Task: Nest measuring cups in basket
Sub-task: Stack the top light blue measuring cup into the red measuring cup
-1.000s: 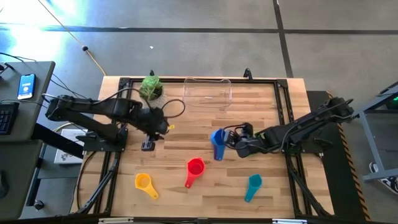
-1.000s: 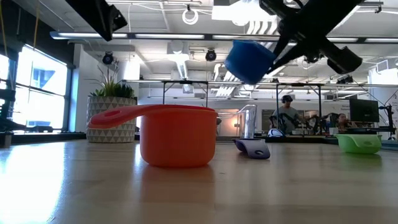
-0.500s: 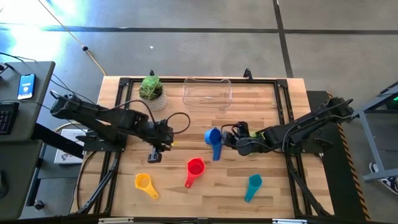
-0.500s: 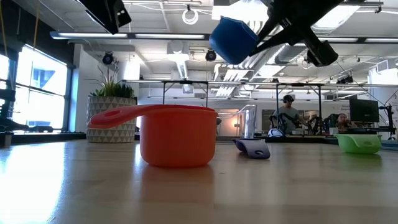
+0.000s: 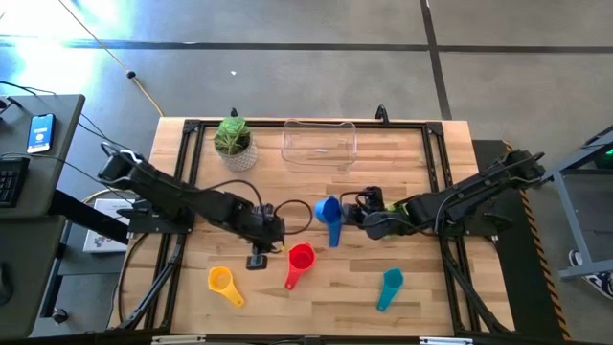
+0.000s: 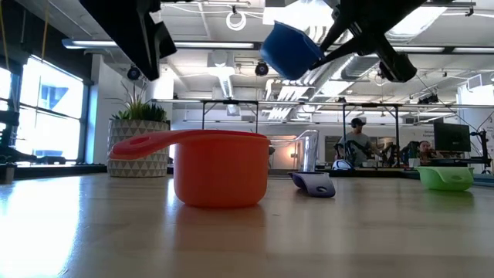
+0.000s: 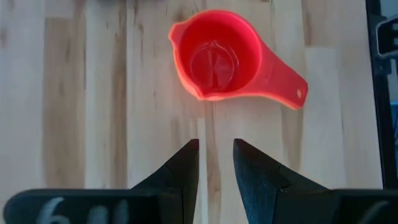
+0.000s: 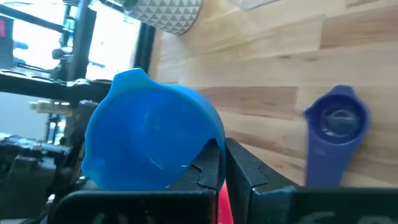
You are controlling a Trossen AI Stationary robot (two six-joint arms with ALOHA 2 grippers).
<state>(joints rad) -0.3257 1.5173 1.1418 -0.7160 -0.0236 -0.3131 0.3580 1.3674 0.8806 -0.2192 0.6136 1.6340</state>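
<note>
The clear, see-through rectangular plastic basket [image 5: 319, 142] sits at the middle of the bench's far edge, with nothing visible in it. Just beside it toward the far left corner stands a green plant in a white patterned pot [image 5: 233, 141].

Near the bench's centre, the blue plastic measuring cup [image 5: 329, 211] is lifted clear of the wood, its handle clamped between the closed fingers of the right end effector [image 5: 356, 215]; the low view shows the cup hanging tilted in the air [image 6: 289, 50].

The red plastic measuring cup [image 5: 300, 260] rests on the bench [image 5: 412, 172] toward the near edge, about mid-width. The left end effector [image 5: 271, 233] hovers just beside it, fingers [image 7: 185, 171] parted a little and holding nothing.

The yellow plastic measuring cup [image 5: 222, 282] lies near the near left corner; the teal plastic measuring cup [image 5: 390, 286] lies toward the near right. A small purple plastic measuring cup [image 8: 336, 130] lies flat on the wood, and a green plastic measuring cup [image 6: 445, 177] shows farther back in the low view.
</note>
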